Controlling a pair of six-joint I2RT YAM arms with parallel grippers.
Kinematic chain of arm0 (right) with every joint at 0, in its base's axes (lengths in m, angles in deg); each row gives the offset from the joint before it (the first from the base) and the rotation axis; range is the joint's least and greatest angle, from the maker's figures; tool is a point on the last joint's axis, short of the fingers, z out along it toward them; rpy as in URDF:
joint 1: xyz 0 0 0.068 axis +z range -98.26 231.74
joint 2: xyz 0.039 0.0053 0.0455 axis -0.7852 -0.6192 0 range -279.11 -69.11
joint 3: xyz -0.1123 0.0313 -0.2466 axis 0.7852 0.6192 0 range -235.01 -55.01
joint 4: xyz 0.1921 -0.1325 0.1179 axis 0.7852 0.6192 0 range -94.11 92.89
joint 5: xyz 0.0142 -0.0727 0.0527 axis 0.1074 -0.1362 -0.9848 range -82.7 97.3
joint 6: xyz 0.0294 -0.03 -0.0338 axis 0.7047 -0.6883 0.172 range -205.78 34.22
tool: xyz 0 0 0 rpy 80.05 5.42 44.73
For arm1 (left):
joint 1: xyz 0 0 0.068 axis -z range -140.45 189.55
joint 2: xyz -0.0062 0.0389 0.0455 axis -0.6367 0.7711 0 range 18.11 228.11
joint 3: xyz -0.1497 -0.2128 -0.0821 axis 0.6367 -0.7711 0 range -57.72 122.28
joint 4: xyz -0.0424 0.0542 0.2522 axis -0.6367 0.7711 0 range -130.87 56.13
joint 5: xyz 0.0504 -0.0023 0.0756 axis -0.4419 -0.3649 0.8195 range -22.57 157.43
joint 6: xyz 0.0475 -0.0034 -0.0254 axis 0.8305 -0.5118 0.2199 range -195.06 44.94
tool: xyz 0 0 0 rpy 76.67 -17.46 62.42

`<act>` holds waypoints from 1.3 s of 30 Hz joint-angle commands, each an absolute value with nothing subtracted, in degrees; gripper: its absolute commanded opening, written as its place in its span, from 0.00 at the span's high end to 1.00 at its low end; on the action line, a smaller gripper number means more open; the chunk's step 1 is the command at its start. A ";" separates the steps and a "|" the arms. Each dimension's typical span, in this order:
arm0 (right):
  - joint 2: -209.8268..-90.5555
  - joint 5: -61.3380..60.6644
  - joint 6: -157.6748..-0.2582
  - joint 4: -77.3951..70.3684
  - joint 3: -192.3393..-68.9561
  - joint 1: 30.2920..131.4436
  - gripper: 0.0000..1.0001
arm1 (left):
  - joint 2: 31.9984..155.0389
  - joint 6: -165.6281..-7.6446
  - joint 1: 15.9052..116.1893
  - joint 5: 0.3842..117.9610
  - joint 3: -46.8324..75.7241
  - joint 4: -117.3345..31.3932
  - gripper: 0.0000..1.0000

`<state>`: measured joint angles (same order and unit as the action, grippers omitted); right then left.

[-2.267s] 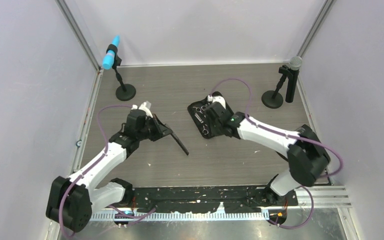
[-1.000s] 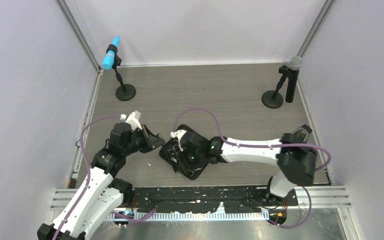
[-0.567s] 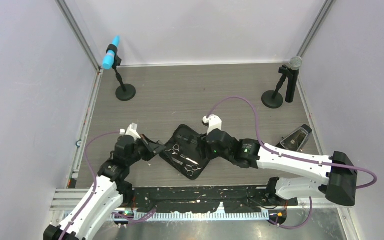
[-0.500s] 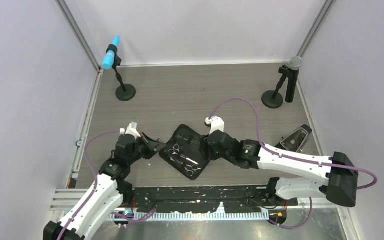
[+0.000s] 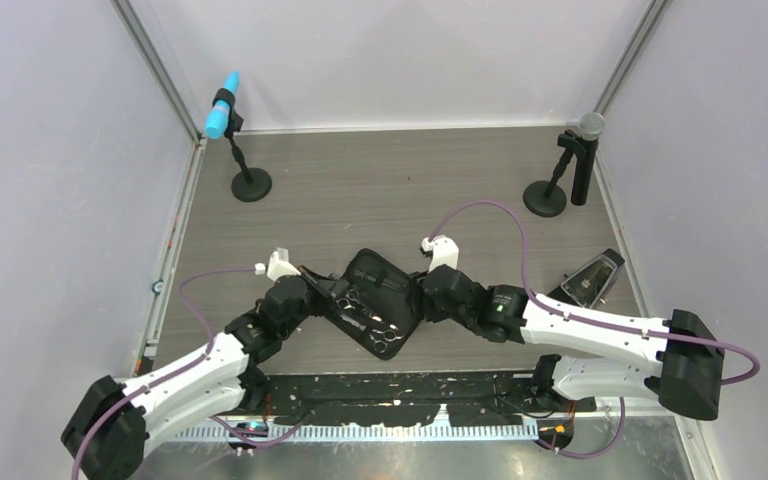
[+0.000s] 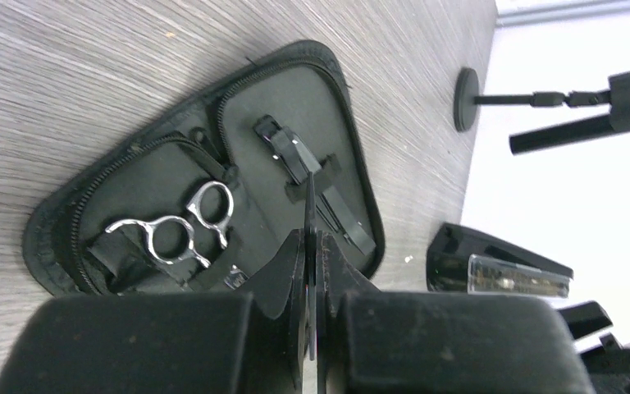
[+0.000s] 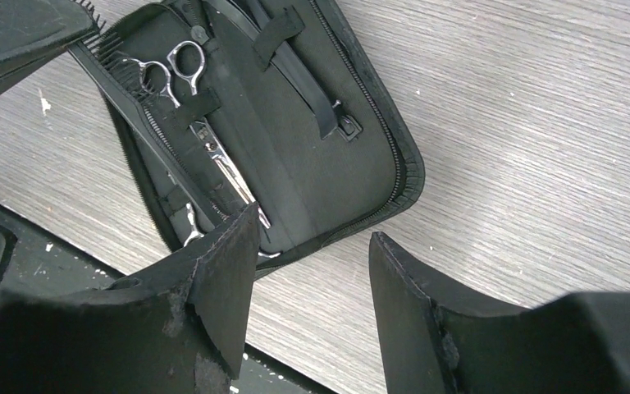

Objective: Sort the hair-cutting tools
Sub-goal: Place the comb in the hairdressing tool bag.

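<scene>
Left gripper (image 6: pixel 312 242) clamped on comb (image 7: pixel 143 135) over open case (image 7: pixel 402 172), arm stretched low, right gripper (image 7: pixel 313 230) apart nearby.

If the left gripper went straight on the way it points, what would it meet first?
Likely the open case: the comb in the left gripper aims at its inner panel, beside a strapped black clip. Height above it is unclear.

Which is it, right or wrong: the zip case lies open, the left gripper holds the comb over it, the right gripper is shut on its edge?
Wrong in one thing: the right gripper is open, fingers apart, gripping nothing, as the right wrist view shows. The zip case lies open and the left gripper holds the comb over it.
</scene>
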<state>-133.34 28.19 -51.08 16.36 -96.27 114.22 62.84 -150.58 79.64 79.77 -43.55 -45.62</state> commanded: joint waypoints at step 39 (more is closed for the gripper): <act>-138.98 21.99 -36.51 9.74 -91.65 107.71 0.37 | 54.14 -125.39 79.22 90.12 -27.74 -8.76 0.21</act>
<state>-136.44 24.36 -40.72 15.18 -93.10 109.83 52.24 -134.32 80.61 90.33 -33.25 -16.77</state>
